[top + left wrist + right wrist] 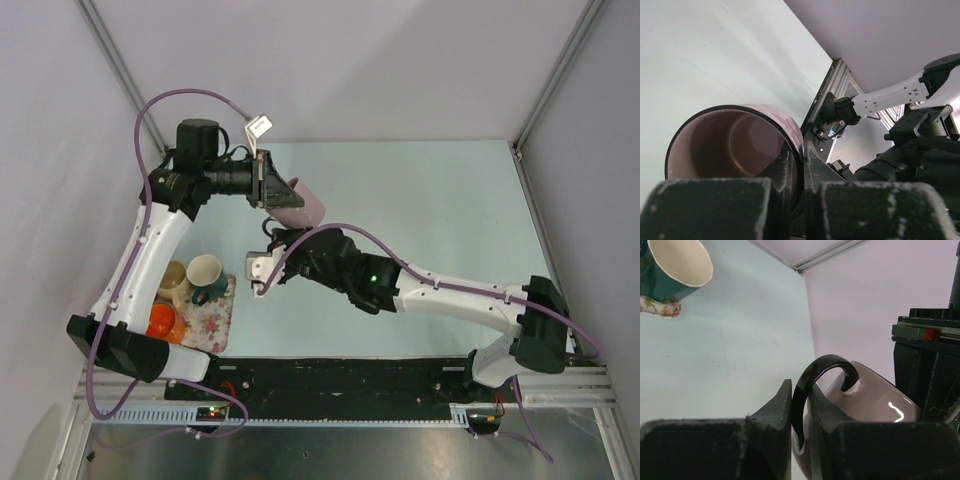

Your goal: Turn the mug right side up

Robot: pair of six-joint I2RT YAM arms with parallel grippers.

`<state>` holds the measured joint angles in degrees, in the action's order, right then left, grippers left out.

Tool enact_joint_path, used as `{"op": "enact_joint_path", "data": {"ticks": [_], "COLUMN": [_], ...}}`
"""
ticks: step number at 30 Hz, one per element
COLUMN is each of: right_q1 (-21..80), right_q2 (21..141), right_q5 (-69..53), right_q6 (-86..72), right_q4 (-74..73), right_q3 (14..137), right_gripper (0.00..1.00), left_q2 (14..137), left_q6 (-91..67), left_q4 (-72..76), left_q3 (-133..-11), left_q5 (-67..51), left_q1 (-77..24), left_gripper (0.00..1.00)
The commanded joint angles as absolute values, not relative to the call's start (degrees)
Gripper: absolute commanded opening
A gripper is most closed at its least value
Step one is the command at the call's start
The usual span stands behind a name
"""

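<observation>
Pale green table [430,230] under both arms, watched from my remote station. Left arm [150,250] reaches in from left and right arm [450,300] from right, meeting mid-table. Floral mat [218,318] near left base carries green mug [205,272], beige mug [175,282] and orange cup [163,322]. Mauve mug [303,205] lies on its side between grippers, mouth toward left wrist camera. Left gripper [797,170] clamped on its rim, one finger inside. Right gripper [800,410] pinched on black handle [812,375]. I can tell mug is held clear of table.
</observation>
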<state>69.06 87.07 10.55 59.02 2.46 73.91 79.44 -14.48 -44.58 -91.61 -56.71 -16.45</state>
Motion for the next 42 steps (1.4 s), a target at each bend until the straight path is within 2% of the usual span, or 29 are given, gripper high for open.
{"op": "enact_joint_path", "data": {"ticks": [1,3,5,8,10,14,20,26,29,36,42], "right_q1": [68.8,68.5,68.4,68.5,68.5,68.5,69.2,69.1,68.7,68.8,68.4], "right_q2": [87.3,88.5,90.3,91.8,91.8,91.1,88.1,82.9,81.6,81.1,80.4], "right_q5": [14.0,15.3,16.3,17.3,17.0,14.2,10.3,10.1,11.7,14.6,15.6], "right_q6": [60.2,59.3,58.8,56.3,53.8,51.4,46.9,39.5,36.9,35.4,35.5], "right_q4": [14.1,14.9,14.6,13.7,11.7,6.9,-2.6,-9.5,-9.3,-6.8,-5.2], "right_q3": [77.3,77.1,76.9,76.7,76.6,75.6,75.3,75.3,74.4,71.8,70.4], "right_gripper": [0.0,0.0,0.06,0.39,0.57,0.76,0.85,0.89,0.94,0.95,0.95], "left_q2": [78.5,78.5,78.7,79.2,79.4,80.4,77.9,69.8,64.2,53.9,50.1], "left_q6": [-9.8,-6.7,-4.4,-2.4,-1.4,0.7,6.4,19.2,26.5,38.1,46.0], "left_q4": [-49.9,-50.9,-51.4,-51.6,-51.6,-51.6,-52.5,-66.0,-74.2,-83.9,-84.5], "left_q3": [-90.6,-90.3,-89.3,-87.1,-85.2,-83.4,-83.9,-79.9,-74.1,-62.6,-54.4], "left_q5": [-49.6,-44.1,-39.3,-35.6,-34.1,-30.8,-23.6,-24.1,-23.2,-21.6,-20.2], "left_q1": [-15.8,-15.3,-15.2,-15.1,-14.9,-13.5,-12.5,-12.5,-12.5,-12.6,-12.6], "left_gripper": [0.0,0.0,0.0,0.0,0.0,0.0,0.0,0.0,0.0,0.0,0.0]}}
